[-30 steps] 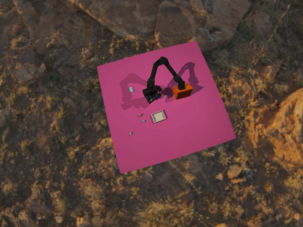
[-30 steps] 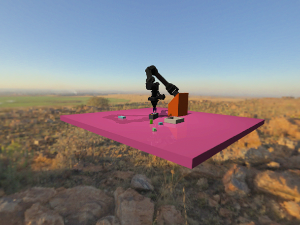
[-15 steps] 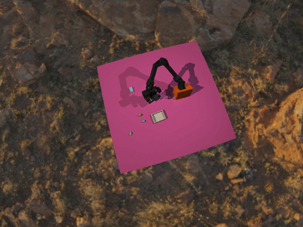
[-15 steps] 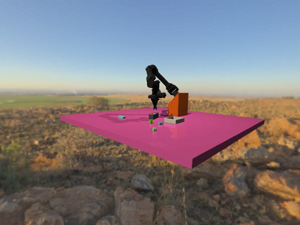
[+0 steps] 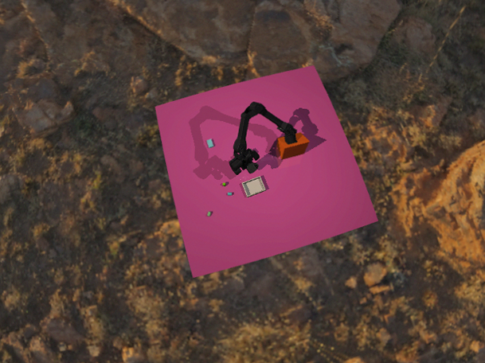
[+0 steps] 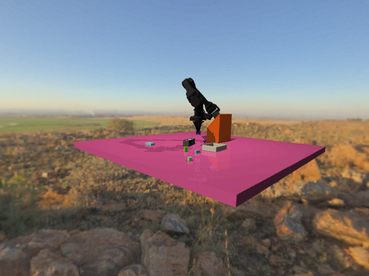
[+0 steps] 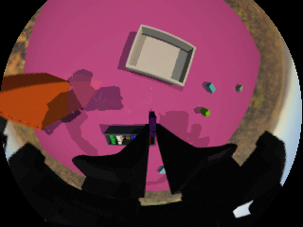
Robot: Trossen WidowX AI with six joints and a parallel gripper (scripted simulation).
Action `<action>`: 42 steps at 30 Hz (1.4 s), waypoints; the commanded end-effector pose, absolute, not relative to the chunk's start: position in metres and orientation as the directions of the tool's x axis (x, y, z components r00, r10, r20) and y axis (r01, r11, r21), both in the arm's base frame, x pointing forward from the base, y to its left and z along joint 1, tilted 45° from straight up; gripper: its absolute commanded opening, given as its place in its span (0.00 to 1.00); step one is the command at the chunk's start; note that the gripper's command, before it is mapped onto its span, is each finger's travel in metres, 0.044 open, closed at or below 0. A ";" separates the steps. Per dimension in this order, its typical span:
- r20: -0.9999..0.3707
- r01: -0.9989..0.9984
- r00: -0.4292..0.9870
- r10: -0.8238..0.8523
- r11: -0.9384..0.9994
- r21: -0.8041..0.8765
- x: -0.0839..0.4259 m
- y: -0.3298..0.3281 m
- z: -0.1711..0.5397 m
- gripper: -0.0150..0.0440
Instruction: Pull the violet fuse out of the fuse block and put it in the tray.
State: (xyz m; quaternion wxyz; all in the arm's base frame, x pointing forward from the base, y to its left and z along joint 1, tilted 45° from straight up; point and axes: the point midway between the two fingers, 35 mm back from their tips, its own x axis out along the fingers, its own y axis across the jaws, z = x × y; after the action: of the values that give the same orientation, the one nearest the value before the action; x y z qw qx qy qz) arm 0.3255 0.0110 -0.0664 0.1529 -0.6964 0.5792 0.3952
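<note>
My gripper (image 6: pixel 198 131) (image 7: pixel 151 127) is shut on the violet fuse (image 6: pixel 198 133) (image 7: pixel 151 119), which hangs upright below the fingertips. The fuse is out of the fuse block and raised above the table. The dark fuse block (image 6: pixel 187 143) (image 7: pixel 125 129) stands lower down; in the wrist view it lies behind and left of the fuse, with green, white and blue fuses showing and its right end partly hidden by the fingers. The arm hides the block in the top view. The light grey tray (image 5: pixel 253 187) (image 6: pixel 214 149) (image 7: pixel 161 56) is empty and lies apart from the gripper.
A lime green block (image 5: pixel 223 184) (image 6: pixel 186 149) (image 7: pixel 204 112), a small cyan block (image 5: pixel 230 193) (image 6: pixel 197 151) (image 7: pixel 210 87) and a pale green block (image 5: pixel 209 214) (image 6: pixel 190 159) (image 7: pixel 239 88) lie near the tray. A larger cyan block (image 5: pixel 210 143) (image 6: pixel 150 143) lies farther off. The orange pedestal (image 5: pixel 293 149) (image 6: pixel 223 128) (image 7: pixel 33 101) stands under the arm's base.
</note>
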 end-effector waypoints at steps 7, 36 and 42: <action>-0.730 -0.928 0.009 -0.683 -0.278 0.248 0.325 0.049 -0.105 0.25; -0.720 -0.930 0.008 -0.694 -0.270 0.250 0.311 0.081 -0.172 0.25; -0.719 -0.930 0.008 -0.694 -0.269 0.250 0.311 0.074 -0.178 0.25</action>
State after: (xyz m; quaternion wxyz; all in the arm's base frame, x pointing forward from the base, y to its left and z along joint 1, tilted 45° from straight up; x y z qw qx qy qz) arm 0.3135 0.0788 -0.1737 0.1580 -0.6931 0.5847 0.3908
